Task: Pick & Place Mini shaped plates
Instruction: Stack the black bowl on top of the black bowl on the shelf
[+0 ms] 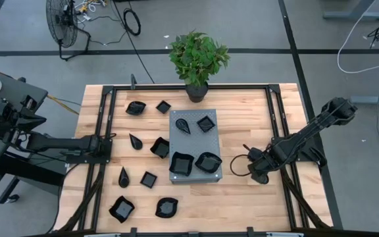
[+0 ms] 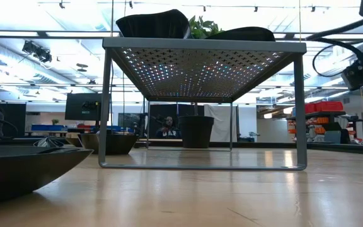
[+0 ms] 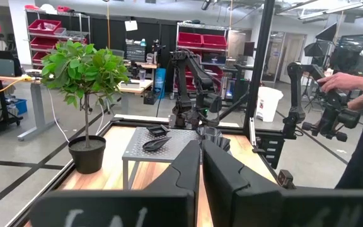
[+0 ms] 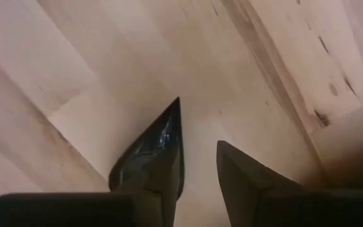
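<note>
The mini shaped plates are small glossy black dishes. Several stand on the grey perforated slab, among them a teardrop one, and several more lie on the wood to its left. My right gripper points down over the wood to the right of the slab. In the right wrist view a glossy black pointed plate shows alongside one of its fingers and reaches past that fingertip. My left gripper waits at the table's left edge, level and shut, with nothing in it. My right gripper is part open above the pointed plate, fingers pointing down. The plate lies on the wood. The other finger stands apart from the plate. The gripper's own body hides part of the plate.
A potted plant stands at the far edge behind the slab. Black frame rails run along the table's sides. Wood lies to the right of the slab. The low view shows the slab on legs. A person's hand shows beyond the table.
</note>
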Robot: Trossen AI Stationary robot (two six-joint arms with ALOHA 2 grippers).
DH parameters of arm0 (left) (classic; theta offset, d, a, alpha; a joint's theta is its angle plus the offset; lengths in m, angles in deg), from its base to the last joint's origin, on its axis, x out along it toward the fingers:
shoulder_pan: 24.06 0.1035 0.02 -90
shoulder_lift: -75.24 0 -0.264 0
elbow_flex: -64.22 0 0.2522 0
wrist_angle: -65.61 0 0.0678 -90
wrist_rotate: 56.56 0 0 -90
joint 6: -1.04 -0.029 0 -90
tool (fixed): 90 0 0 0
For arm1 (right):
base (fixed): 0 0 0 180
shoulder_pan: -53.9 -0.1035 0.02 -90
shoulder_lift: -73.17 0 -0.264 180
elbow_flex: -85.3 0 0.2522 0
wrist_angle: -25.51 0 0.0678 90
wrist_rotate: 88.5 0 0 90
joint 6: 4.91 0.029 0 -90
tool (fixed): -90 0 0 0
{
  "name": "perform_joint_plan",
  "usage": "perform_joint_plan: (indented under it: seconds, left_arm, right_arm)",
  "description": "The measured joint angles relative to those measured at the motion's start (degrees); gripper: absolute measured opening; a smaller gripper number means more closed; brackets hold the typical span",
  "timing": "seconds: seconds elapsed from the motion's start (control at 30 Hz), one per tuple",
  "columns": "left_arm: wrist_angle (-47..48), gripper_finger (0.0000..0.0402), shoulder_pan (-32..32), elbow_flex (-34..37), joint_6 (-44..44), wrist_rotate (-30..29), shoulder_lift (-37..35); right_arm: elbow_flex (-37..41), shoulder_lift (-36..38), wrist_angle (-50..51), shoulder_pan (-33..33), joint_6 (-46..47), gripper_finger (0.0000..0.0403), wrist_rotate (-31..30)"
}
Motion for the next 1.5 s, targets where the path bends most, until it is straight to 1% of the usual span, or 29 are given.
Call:
perform_joint_plan:
  seconds: [0.17, 0.47, 0.67, 0.87, 0.93, 1.0, 1.1, 1.23, 1.33, 1.5]
  left_arm:
    - [0.01, 0.0023, -0.02, 0.02, 0.0, 0.0, 0.0]
    - [0.01, 0.0023, 0.0, 0.0, -0.02, 0.0, 0.0]
    - [0.01, 0.0023, 0.0, 0.02, -0.01, 0.0, 0.0]
    - [0.0, 0.0023, -0.01, 0.02, -0.02, 0.0, 0.0]
    - [-0.01, 0.0023, 0.0, 0.0, -0.02, 0.0, 0.0]
    - [0.01, 0.0023, -0.02, 0.0, -0.03, 0.0, 0.0]
    - [0.0, 0.0023, 0.0, 0.01, 0.0, 0.0, 0.0]
    - [-0.01, 0.0023, -0.02, 0.02, -0.01, 0.0, 0.0]
    - [0.0, 0.0023, -0.01, 0.0, -0.01, 0.0, 0.0]
    - [-0.01, 0.0023, -0.02, 0.0, 0.0, 0.0, 0.0]
  right_arm:
    - [0.09, 0.0, -0.28, 0.0, -2.67, 0.011, -0.13]
    - [0.93, 0.32, -1.74, 0.0, -13.32, 0.011, -0.25]
    - [2.65, 0.46, -2.17, 0.0, -11.71, 0.011, -0.21]
    - [2.65, 1.27, -2.4, 0.0, -13.38, 0.011, 0.05]
    - [2.65, 1.75, -2.39, 0.04, -13.68, 0.011, 1.32]
    - [2.65, 2.52, -2.39, 0.02, -12.31, 0.011, 3.62]
    - [2.65, 4.5, -2.36, -0.05, -6.43, 0.011, 4.95]
    - [2.63, 7.92, -2.37, -1.09, 0.09, 0.011, 4.27]
    - [2.63, 10.54, -2.39, -2.21, 1.59, 0.011, 4.22]
    - [3.61, 14.7, -2.87, -3.4, 5.53, 0.011, 1.39]
